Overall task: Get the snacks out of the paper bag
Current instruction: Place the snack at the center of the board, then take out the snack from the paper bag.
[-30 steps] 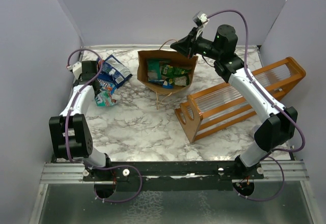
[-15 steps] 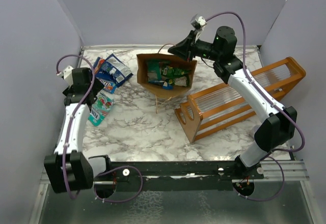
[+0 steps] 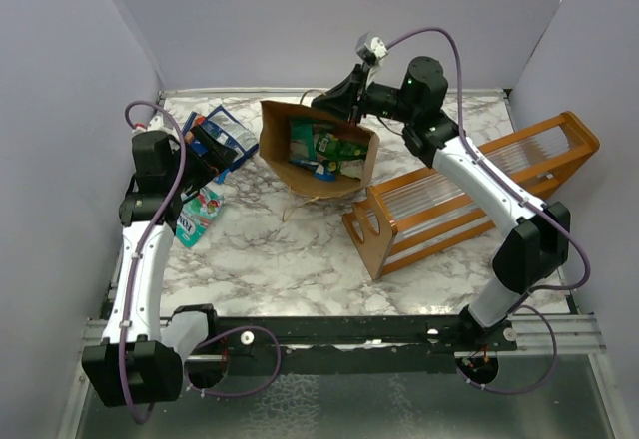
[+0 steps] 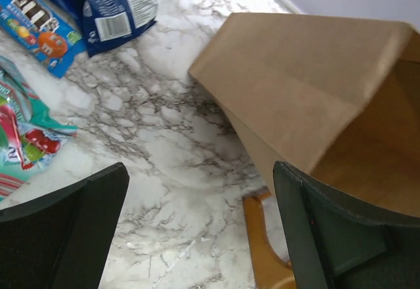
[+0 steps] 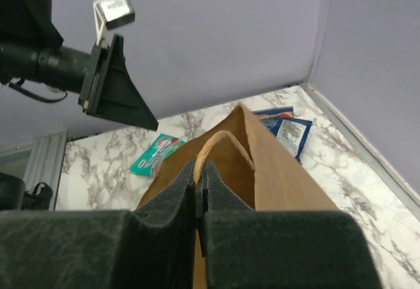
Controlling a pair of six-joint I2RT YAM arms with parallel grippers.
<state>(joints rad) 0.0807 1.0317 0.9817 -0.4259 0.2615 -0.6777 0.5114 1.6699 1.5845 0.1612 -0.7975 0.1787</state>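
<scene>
Paper bag (image 3: 278, 140) sits toward the back of the marble table (image 3: 300, 254), mouth up at the overhead camera, with green and teal snacks (image 3: 327, 148) piled inside. Right gripper (image 5: 200, 194) is pinched tight on the bag's loop handle (image 5: 213, 143) at the far rim. Left gripper (image 4: 200, 200) is spread wide with nothing in it, hanging just left of the bag. Blue packets (image 4: 111, 6) and a teal packet (image 4: 26, 138) lie out on the table. Orange rack (image 3: 479, 190) is just beside the bag, on its right.
</scene>
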